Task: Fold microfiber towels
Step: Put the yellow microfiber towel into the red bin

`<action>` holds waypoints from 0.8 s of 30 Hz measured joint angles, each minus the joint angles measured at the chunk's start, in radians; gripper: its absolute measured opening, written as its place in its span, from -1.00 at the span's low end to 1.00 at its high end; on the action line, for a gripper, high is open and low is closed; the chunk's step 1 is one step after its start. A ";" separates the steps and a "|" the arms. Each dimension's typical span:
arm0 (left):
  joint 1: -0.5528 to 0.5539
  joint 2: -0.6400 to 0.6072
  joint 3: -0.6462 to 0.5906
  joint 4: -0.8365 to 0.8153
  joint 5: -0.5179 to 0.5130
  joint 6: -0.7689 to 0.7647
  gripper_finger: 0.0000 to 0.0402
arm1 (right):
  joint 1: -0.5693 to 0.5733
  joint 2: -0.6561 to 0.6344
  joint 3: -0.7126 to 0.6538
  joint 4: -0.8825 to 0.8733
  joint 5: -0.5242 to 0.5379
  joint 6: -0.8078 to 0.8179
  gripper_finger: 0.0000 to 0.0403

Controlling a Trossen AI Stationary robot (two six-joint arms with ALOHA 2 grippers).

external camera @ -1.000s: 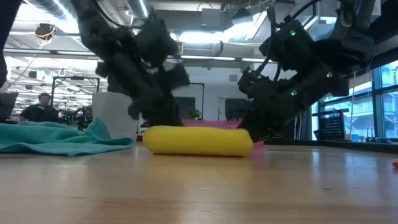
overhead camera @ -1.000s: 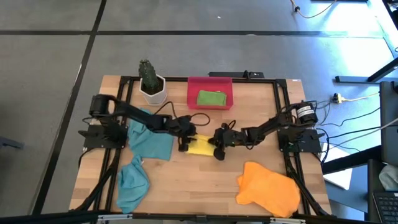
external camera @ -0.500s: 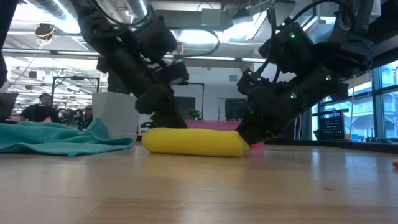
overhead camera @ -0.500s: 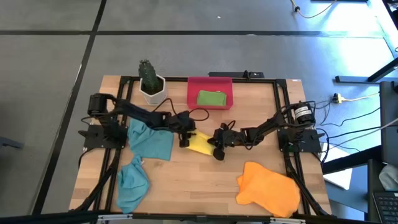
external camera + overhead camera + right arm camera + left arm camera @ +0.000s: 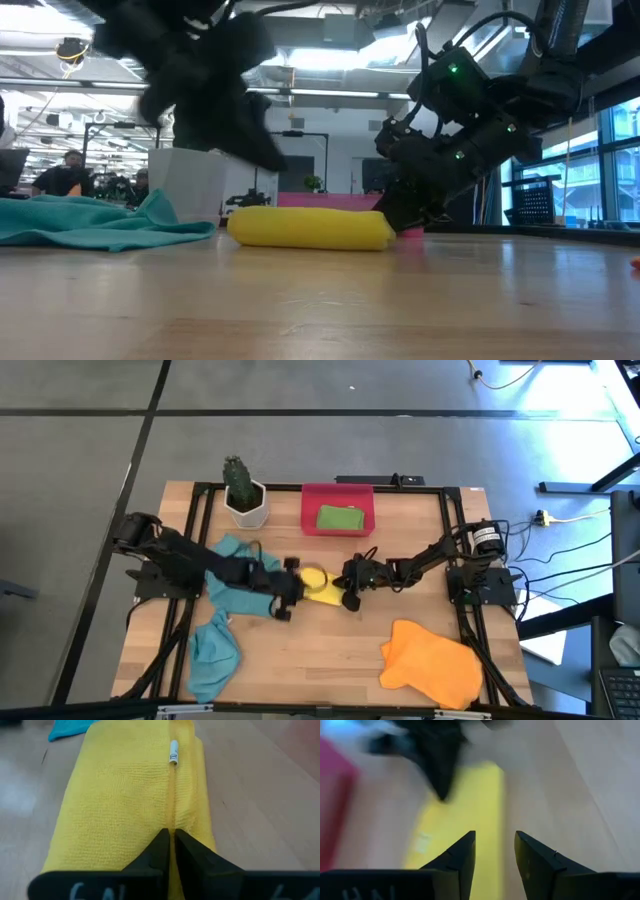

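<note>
left end effector (image 5: 288,603) withdrew | yellow towel (image 5: 322,589) pinched by right end effector (image 5: 348,595)

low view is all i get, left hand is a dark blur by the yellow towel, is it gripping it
Observer: No. The left hand is open, with its fingers apart and nothing between them. It is at the end of the yellow towel nearest the left arm.
Operator: and the right hand
Observer: The right hand is shut on the towel's other end, pinching the fold at the seam.
</note>
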 joint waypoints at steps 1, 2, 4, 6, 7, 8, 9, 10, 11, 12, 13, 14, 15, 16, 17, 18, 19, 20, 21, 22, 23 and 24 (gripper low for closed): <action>-0.021 0.013 0.000 -0.022 -0.010 0.011 -0.37 | 0.000 0.000 0.000 0.002 0.000 0.000 -0.84; -0.043 0.022 -0.002 -0.036 -0.029 0.012 -0.37 | 0.000 0.000 0.000 0.002 0.000 0.000 -0.84; -0.075 0.036 0.000 -0.035 -0.058 0.013 -0.37 | 0.000 0.000 0.000 0.002 0.001 0.000 -0.84; -0.097 0.042 0.000 -0.045 -0.076 0.014 -0.33 | 0.000 0.000 0.000 0.002 0.001 0.000 -0.84; -0.102 0.042 -0.001 -0.042 -0.078 0.014 -0.29 | 0.000 0.000 0.000 0.001 0.001 0.000 -0.84; -0.105 0.042 0.000 -0.036 -0.084 0.015 -0.26 | 0.000 0.000 0.000 0.001 0.002 0.000 -0.84; -0.105 0.041 0.000 -0.038 -0.100 0.018 -0.21 | 0.000 0.000 0.000 0.001 0.002 0.000 -0.84; -0.106 0.041 0.000 -0.046 -0.120 0.022 -0.16 | 0.000 0.000 0.000 0.001 0.002 0.000 -0.84; -0.106 0.041 0.000 -0.056 -0.139 0.031 -0.11 | 0.000 0.000 0.000 0.001 0.001 0.000 -0.84; -0.105 0.041 0.000 -0.063 -0.158 0.038 -0.06 | 0.000 0.000 0.000 0.001 0.000 0.000 -0.84; -0.104 0.041 0.000 -0.063 -0.171 0.043 0.00 | 0.000 0.000 -0.001 0.001 0.000 0.000 -0.84; -0.102 0.041 0.000 -0.061 -0.175 0.044 0.05 | 0.000 0.000 -0.001 0.001 0.000 0.000 -0.84; -0.097 0.049 0.000 -0.050 -0.174 0.047 0.10 | 0.000 0.000 -0.001 0.001 0.000 0.000 -0.84; -0.093 0.061 0.000 -0.039 -0.171 0.055 0.14 | 0.000 0.000 -0.001 0.001 0.000 0.000 -0.84; -0.091 0.067 0.000 -0.048 -0.170 0.064 0.18 | 0.000 0.000 -0.001 0.001 0.000 0.000 -0.84; -0.091 0.076 0.000 -0.048 -0.171 0.067 0.22 | 0.000 0.000 -0.001 0.002 0.000 0.000 -0.84; -0.091 0.090 0.004 -0.038 -0.171 0.067 0.26 | -0.001 0.000 -0.001 0.002 -0.001 0.000 -0.84; -0.092 0.104 0.010 -0.036 -0.170 0.068 0.29 | -0.001 0.000 -0.001 0.002 0.000 0.000 -0.84; -0.093 0.116 0.014 -0.038 -0.170 0.069 0.32 | -0.001 0.000 -0.001 0.003 -0.001 0.000 -0.84; -0.093 0.132 0.020 -0.040 -0.174 0.071 0.34 | -0.001 0.001 -0.001 0.003 -0.001 0.000 -0.84; -0.093 0.150 0.029 -0.039 -0.190 0.074 0.37 | -0.001 0.001 -0.001 0.003 0.000 0.000 -0.84; -0.091 0.163 0.035 -0.037 -0.215 0.081 0.39 | -0.001 0.001 -0.001 0.004 -0.001 0.000 -0.83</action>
